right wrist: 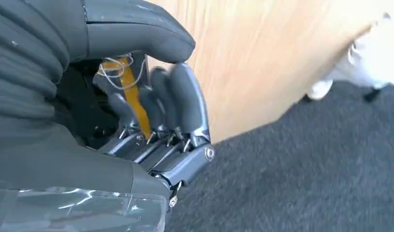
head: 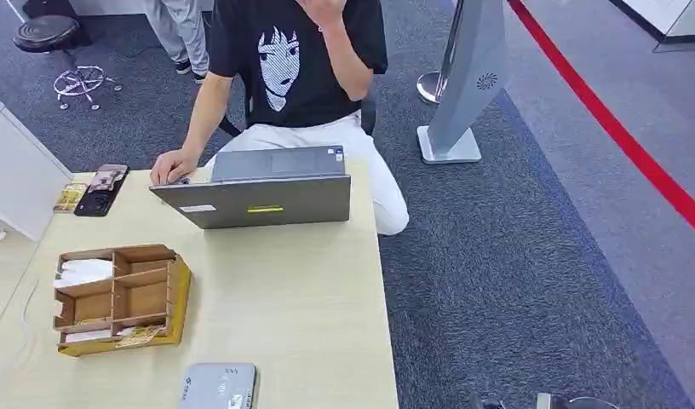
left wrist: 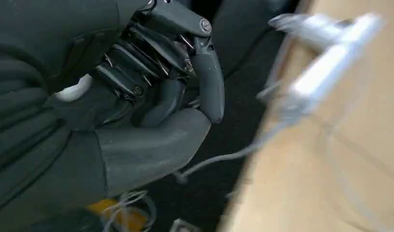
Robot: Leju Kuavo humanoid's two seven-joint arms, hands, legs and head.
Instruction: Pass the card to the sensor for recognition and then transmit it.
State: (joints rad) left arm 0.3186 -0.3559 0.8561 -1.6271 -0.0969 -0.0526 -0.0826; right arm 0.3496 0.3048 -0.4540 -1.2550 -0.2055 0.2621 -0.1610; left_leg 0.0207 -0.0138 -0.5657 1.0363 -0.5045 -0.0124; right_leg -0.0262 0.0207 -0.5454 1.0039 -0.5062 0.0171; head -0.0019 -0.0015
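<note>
Left hand (left wrist: 156,96) has its fingers curled in against the thumb with nothing in them; in its wrist view it hangs off the table (head: 301,290) edge, over dark floor, with a blurred white cable (left wrist: 219,159) and a pale blurred object lying between hand and wood. Right hand (right wrist: 156,111) is likewise curled and holds nothing, beside the table's wooden side with grey carpet (head: 514,281) under it. Card sensor (head: 218,386), a grey pad, sits at the table's near edge, the closest thing to both hands. Card holder (head: 118,298), a brown compartmented box, is farther in and toward the left-hand side of the sensor; white and printed cards (head: 82,271) lie in its outer compartments, exact count not readable. Beyond that an open laptop (head: 263,189) at the far edge, a seated person (head: 301,77) with one hand at its corner. Phone (head: 101,189) near the far corner on the left-hand side. Bare wood runs between sensor, box and laptop; the table's right-hand edge drops straight to open carpet.
</note>
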